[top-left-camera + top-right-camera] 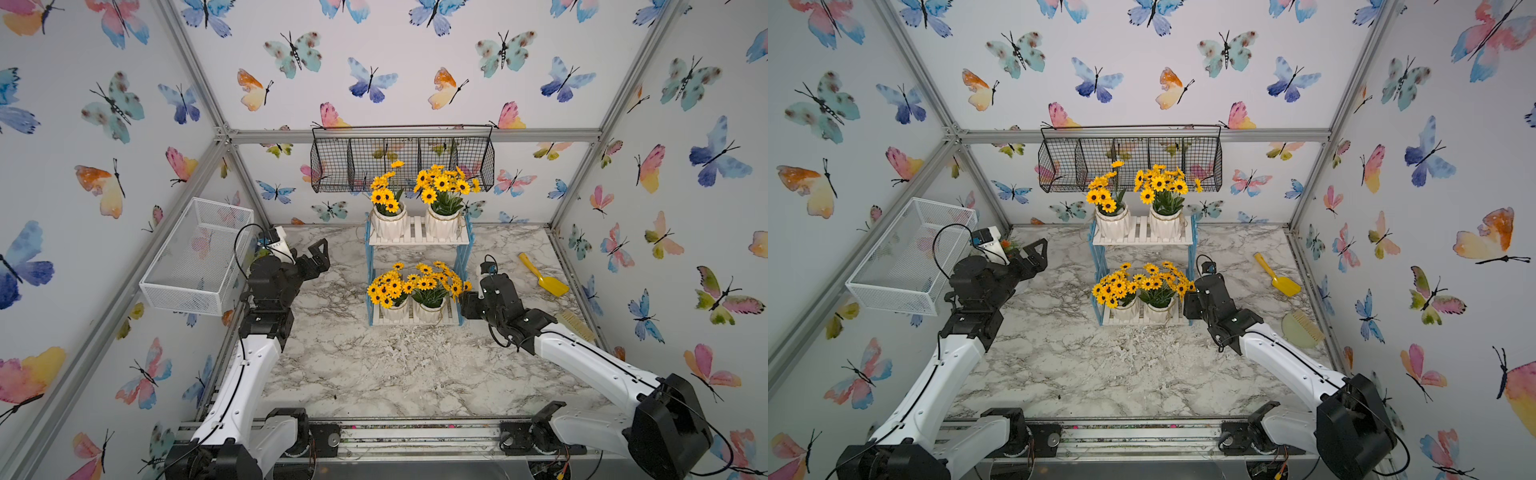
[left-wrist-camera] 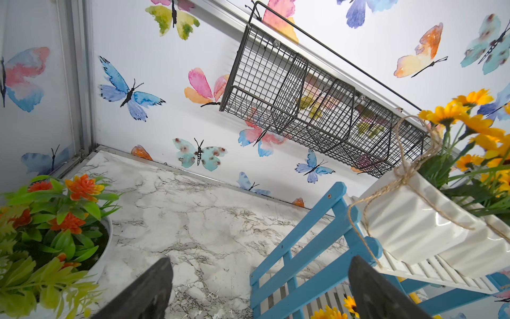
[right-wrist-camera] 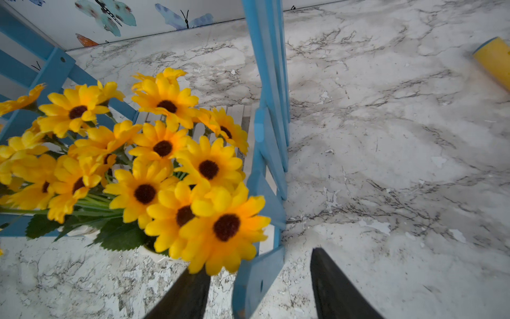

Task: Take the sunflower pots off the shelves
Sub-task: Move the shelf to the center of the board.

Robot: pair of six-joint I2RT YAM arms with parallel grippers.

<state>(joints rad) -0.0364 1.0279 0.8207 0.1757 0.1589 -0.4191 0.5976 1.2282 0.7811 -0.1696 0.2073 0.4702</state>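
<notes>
Right end effector, jaws half open and empty, straddles the blue side lattice of the shelves; the nearest sunflower pot stands upright on the lower tier just inside that lattice, nearer this arm than the left arm.

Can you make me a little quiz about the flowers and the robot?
1. True or false: all four sunflower pots stand on the shelves.
2. Which lies on the table? A: yellow scoop. B: red cup. C: blue ball.
3. How many pots stand on the top shelf?

Key: 1 true; 2 A; 3 two.
</notes>
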